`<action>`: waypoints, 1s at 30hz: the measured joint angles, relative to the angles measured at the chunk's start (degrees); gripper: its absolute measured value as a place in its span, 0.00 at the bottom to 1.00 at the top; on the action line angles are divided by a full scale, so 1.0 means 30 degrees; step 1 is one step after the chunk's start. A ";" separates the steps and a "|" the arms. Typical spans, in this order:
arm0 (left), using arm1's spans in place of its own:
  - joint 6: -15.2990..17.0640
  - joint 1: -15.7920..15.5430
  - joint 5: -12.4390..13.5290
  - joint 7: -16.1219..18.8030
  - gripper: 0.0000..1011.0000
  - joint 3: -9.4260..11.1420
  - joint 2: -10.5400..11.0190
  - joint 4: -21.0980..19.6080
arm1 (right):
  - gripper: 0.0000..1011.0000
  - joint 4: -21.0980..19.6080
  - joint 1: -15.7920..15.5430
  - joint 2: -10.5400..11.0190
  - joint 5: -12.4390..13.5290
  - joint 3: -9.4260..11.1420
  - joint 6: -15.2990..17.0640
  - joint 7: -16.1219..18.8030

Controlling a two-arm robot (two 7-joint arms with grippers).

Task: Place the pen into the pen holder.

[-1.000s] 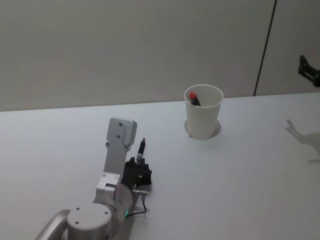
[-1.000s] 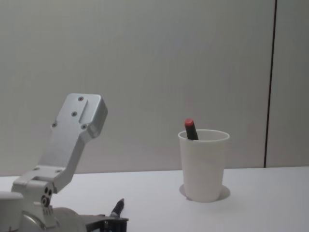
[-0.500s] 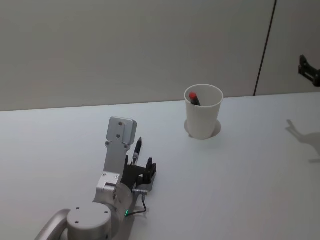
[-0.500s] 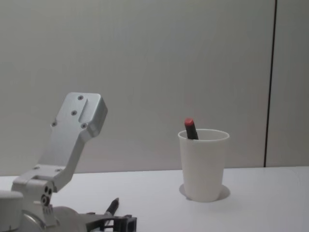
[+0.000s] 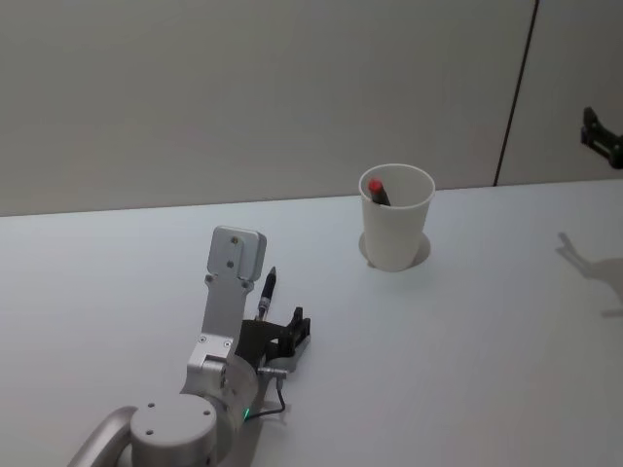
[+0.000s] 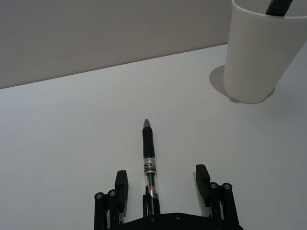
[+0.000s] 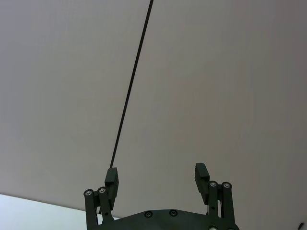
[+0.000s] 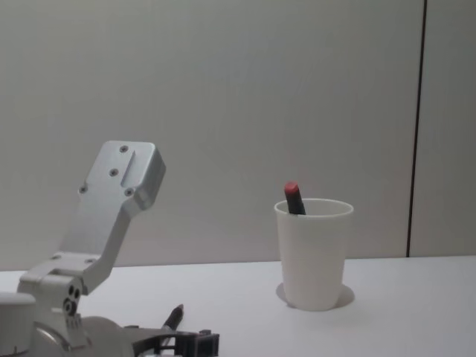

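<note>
The left gripper (image 6: 161, 172) has spread its fingers, now straddling the pen (image 6: 149, 163) flat on the table (image 6: 72, 124), well apart from the pen holder (image 6: 261, 57). Light, stiff, slick: probably pinch mid-barrel; right gripper (image 7: 157, 172) parked aloft, fingers apart

Right claw (image 7: 157, 171) spread, facing wall (image 7: 216, 72) with dark seam (image 7: 132, 81).

Head view: high, looks forward and down on white counter (image 5: 467, 350). Chest view: low, side-on across counter. Left wrist view: close over counter, faces plain white tapered paper cup (image 6: 259, 57), shared with both. Right wrist view: faces grey wall (image 7: 216, 72).
</note>
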 joint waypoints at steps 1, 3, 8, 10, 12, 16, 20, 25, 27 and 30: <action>-0.0001 0.0000 0.0001 0.0001 0.88 -0.0001 -0.0001 -0.0001 | 0.99 0.0001 -0.0001 0.0000 0.0000 0.0000 0.0000 -0.0001; -0.0004 0.0000 0.0005 0.0001 0.82 -0.0001 -0.0001 -0.0001 | 0.99 0.0001 0.0000 -0.0001 0.0000 0.0000 0.0001 0.0000; -0.0014 0.0000 0.0013 0.0000 0.69 0.0000 -0.0001 -0.0002 | 0.99 0.0001 -0.0001 0.0000 0.0000 0.0000 -0.0001 -0.0001; -0.0014 0.0000 0.0013 0.0000 0.61 -0.0001 -0.0001 -0.0002 | 0.99 0.0000 0.0000 0.0000 0.0000 0.0000 0.0000 0.0000; -0.0014 0.0000 0.0013 0.0000 0.54 0.0000 -0.0001 -0.0002 | 0.99 0.0001 -0.0001 0.0000 0.0000 0.0000 0.0001 0.0000; -0.0014 0.0000 0.0013 0.0001 0.39 -0.0001 -0.0001 -0.0002 | 0.99 0.0000 -0.0001 0.0000 0.0000 0.0001 -0.0001 0.0000; -0.0014 0.0000 0.0012 0.0000 0.29 0.0000 0.0000 -0.0002 | 0.99 0.0000 -0.0001 -0.0001 0.0000 0.0000 0.0000 -0.0001; -0.0026 -0.0004 0.0014 -0.0002 0.12 0.0000 -0.0001 -0.0004 | 0.99 0.0000 -0.0002 0.0000 -0.0001 0.0000 0.0000 -0.0001; -0.0034 -0.0004 0.0014 -0.0002 0.11 0.0000 -0.0002 -0.0004 | 0.99 0.0001 0.0000 0.0001 0.0000 0.0001 0.0000 -0.0001; -0.0058 -0.0004 0.0013 -0.0003 0.09 0.0001 -0.0001 -0.0005 | 0.99 0.0001 -0.0001 0.0000 0.0000 0.0001 0.0000 -0.0001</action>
